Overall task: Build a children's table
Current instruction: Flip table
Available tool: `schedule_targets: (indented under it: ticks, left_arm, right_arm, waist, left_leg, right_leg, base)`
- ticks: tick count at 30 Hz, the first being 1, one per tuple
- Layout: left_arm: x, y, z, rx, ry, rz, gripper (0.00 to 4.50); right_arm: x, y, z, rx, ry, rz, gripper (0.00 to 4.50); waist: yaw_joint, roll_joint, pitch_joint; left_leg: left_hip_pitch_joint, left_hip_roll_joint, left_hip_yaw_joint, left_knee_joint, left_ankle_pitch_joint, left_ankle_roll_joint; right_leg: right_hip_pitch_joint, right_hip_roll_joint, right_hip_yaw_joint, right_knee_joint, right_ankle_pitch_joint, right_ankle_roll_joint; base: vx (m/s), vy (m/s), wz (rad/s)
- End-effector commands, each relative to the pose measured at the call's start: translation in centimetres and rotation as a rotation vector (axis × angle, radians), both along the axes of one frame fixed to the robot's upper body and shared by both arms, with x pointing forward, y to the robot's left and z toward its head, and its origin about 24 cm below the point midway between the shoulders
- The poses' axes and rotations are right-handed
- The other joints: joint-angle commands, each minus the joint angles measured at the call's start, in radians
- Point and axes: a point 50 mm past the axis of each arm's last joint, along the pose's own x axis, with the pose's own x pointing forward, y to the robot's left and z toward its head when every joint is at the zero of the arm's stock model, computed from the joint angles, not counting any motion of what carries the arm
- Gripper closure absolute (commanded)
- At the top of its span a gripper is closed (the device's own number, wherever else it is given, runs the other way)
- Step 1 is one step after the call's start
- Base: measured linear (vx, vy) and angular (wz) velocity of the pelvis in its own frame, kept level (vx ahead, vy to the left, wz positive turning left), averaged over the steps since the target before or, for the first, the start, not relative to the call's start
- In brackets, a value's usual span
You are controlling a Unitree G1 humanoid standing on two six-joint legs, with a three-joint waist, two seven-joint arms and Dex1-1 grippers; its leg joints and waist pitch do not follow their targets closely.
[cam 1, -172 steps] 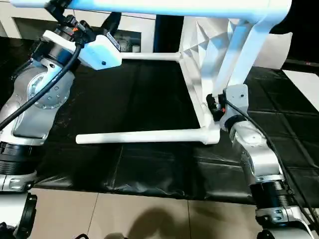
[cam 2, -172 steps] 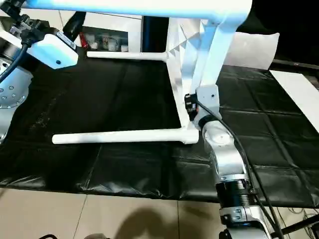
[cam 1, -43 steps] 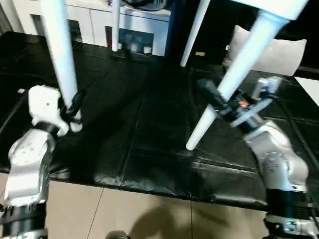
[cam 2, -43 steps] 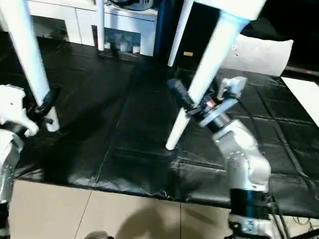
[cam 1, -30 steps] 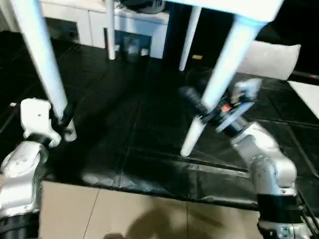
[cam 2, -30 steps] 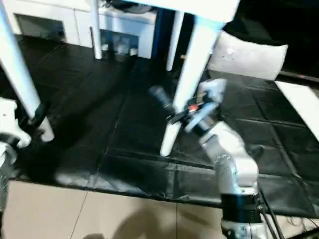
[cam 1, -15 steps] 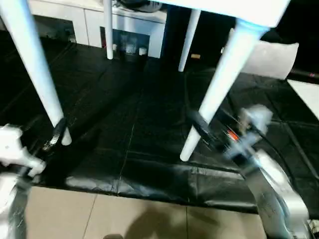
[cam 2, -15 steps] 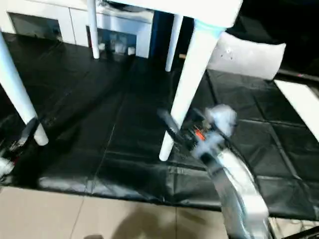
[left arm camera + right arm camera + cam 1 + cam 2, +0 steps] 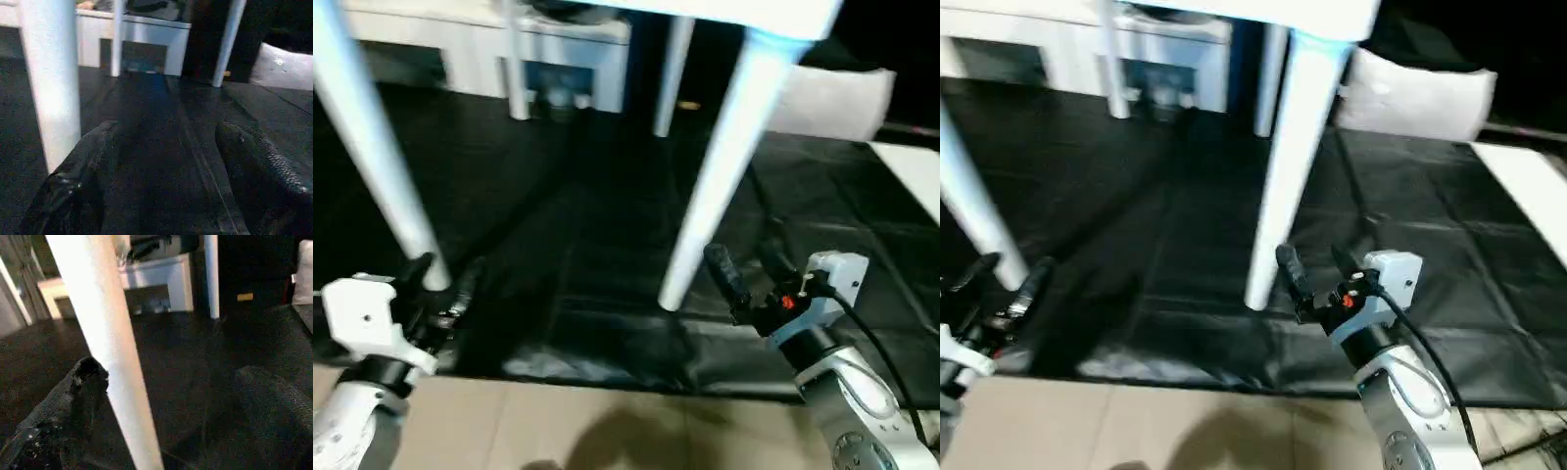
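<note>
The white children's table stands upright on the black mat, its top (image 9: 734, 10) at the picture's upper edge. The front right leg (image 9: 715, 176) and front left leg (image 9: 372, 147) come down to the mat, and two back legs (image 9: 514, 69) stand near the cabinet. My left gripper (image 9: 440, 279) is open just beside the front left leg's foot, holding nothing. My right gripper (image 9: 749, 279) is open a little to the right of the front right leg's foot. In the right wrist view that leg (image 9: 112, 342) rises close by one finger (image 9: 63, 411).
The black mat (image 9: 587, 225) ends at a wrinkled front edge on tan floor (image 9: 607, 421). A white cabinet with shelves (image 9: 558, 49) stands behind the table. A white cushion (image 9: 832, 98) lies at the back right, and a white panel (image 9: 911, 176) at the right edge.
The table went from lying on its side to standing on its legs. My right gripper has opened, and my left gripper, still open, has moved down.
</note>
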Motion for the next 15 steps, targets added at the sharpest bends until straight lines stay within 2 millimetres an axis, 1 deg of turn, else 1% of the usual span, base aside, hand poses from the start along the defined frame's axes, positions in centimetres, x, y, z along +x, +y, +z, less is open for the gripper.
schedule_targets:
  ticks: [1,2,3,4,5,6,7,8,9,10,11,12,13,14,15]
  left_arm:
    - [-0.3,-0.3,0.0,0.021,0.024,0.000,1.02]
    - [-0.4,-0.4,-0.2,0.024,0.035,-0.003,1.02]
    - [-0.3,-0.7,-0.4,0.033,0.055,-0.014,1.02]
    - [-0.3,-0.8,-0.6,0.039,0.068,-0.021,1.02]
    - [-0.2,-1.2,-0.7,0.038,0.080,-0.039,1.02]
    - [0.0,-1.6,-0.9,0.030,0.091,-0.065,1.02]
    - [0.1,-1.8,-1.0,0.028,0.099,-0.077,1.02]
    - [0.5,-2.1,-1.4,0.034,0.112,-0.097,1.02]
    - [0.6,-2.3,-1.5,0.036,0.115,-0.114,1.02]
    - [0.7,-2.7,-1.7,0.036,0.117,-0.126,1.02]
    - [0.9,-3.0,-1.8,0.044,0.123,-0.143,1.02]
    - [0.9,-3.0,-1.9,0.045,0.123,-0.144,1.02]
    - [1.0,-3.3,-2.0,0.052,0.129,-0.156,1.02]
    - [1.1,-3.7,-2.2,0.047,0.138,-0.169,1.02]
    - [1.1,-3.9,-2.4,0.041,0.141,-0.172,1.02]
  right_arm:
    - [0.2,0.0,-0.1,-0.032,0.012,0.001,0.00]
    - [0.3,0.0,-0.2,-0.038,0.019,-0.002,0.00]
    - [0.4,-0.2,-0.3,-0.048,0.024,-0.013,0.00]
    - [0.5,-0.3,-0.4,-0.054,0.027,-0.022,0.00]
    - [0.7,-0.5,-0.5,-0.064,0.028,-0.031,0.00]
    - [0.9,-0.8,-0.7,-0.100,0.016,-0.057,0.00]
    - [1.1,-0.8,-0.7,-0.113,0.003,-0.055,0.00]
    - [1.1,-0.7,-0.8,-0.120,-0.006,-0.016,0.00]
    - [1.1,-0.6,-0.8,-0.116,-0.008,0.005,0.00]
    - [1.1,-0.8,-0.9,-0.116,-0.006,0.015,0.00]
    - [1.3,-0.9,-0.9,-0.106,-0.004,0.015,0.00]
    - [1.3,-0.9,-0.9,-0.105,-0.004,0.015,0.00]
    - [1.4,-1.0,-0.8,-0.095,-0.002,0.012,0.00]
    - [1.5,-1.0,-0.7,-0.073,-0.001,0.039,0.00]
    - [1.5,-1.1,-0.8,-0.083,0.000,0.042,0.00]
  waist:
    - [0.003,0.013,-0.022]
    - [0.014,0.040,-0.024]
    - [-0.011,0.039,-0.046]
    - [-0.020,0.039,-0.051]
    - [-0.021,0.052,-0.059]
    - [-0.023,0.046,-0.062]
    - [-0.025,0.045,-0.056]
    - [-0.022,0.045,-0.049]
    - [-0.024,0.045,-0.041]
    - [-0.025,0.045,-0.033]
    - [-0.034,0.039,-0.027]
    - [-0.038,0.036,-0.029]
    - [-0.039,0.042,-0.034]
    - [-0.045,0.043,-0.038]
    - [-0.050,0.047,-0.041]
  left_leg:
    - [-0.032,0.017,-0.071,0.015,-0.025,0.022]
    - [-0.037,0.063,-0.084,-0.065,0.004,-0.002]
    - [-0.015,0.115,-0.098,-0.093,0.039,0.010]
    - [-0.018,0.129,-0.107,-0.100,0.066,0.033]
    - [-0.029,0.132,-0.106,-0.099,0.091,0.077]
    - [-0.033,0.124,-0.099,-0.096,0.093,0.094]
    - [-0.051,0.107,-0.086,-0.098,0.047,0.107]
    - [-0.047,0.099,-0.076,-0.100,-0.080,0.092]
    - [-0.028,0.100,-0.074,-0.100,-0.232,0.049]
    - [-0.022,0.099,-0.074,-0.105,-0.275,0.035]
    - [-0.025,0.106,-0.080,-0.116,-0.318,0.015]
    - [-0.025,0.109,-0.082,-0.118,-0.326,0.008]
    - [-0.028,0.111,-0.086,-0.120,-0.319,0.000]
    - [-0.031,0.113,-0.087,-0.122,-0.302,0.001]
    - [-0.033,0.115,-0.085,-0.121,-0.285,0.003]
  right_leg:
    - [0.029,-0.217,0.150,-0.227,-0.942,0.129]
    - [0.030,-0.173,0.114,-0.204,-0.656,0.082]
    - [0.009,-0.097,0.087,-0.145,-0.227,0.027]
    - [0.016,-0.093,0.082,-0.122,-0.081,0.004]
    - [0.020,-0.105,0.081,-0.107,0.065,-0.052]
    - [0.019,-0.111,0.081,-0.112,0.095,-0.071]
    - [0.025,-0.123,0.083,-0.124,0.069,-0.105]
    - [0.031,-0.132,0.080,-0.147,-0.102,-0.106]
    - [0.034,-0.142,0.079,-0.171,-0.348,-0.077]
    - [0.031,-0.141,0.079,-0.184,-0.428,-0.058]
    - [0.030,-0.138,0.077,-0.190,-0.497,-0.023]
    - [0.030,-0.138,0.077,-0.191,-0.506,-0.010]
    - [0.031,-0.141,0.081,-0.186,-0.478,-0.005]
    - [0.034,-0.141,0.084,-0.182,-0.426,-0.009]
    - [0.034,-0.139,0.087,-0.177,-0.371,-0.020]
  base:
    - [0.082,-0.021,-0.11]
    - [0.082,-0.021,-0.11]
    - [0.057,0.014,0.04]
    - [0.000,0.000,0.00]
    - [0.000,0.000,0.00]
    - [0.000,0.000,0.00]
    - [0.000,0.000,0.00]
    - [0.000,0.000,0.00]
    - [0.000,0.000,0.00]
    - [0.000,0.000,0.00]
    - [0.000,0.000,0.00]
    - [0.000,0.000,0.00]
    - [0.000,0.000,0.00]
    - [0.000,0.000,0.00]
    - [0.000,0.000,0.00]
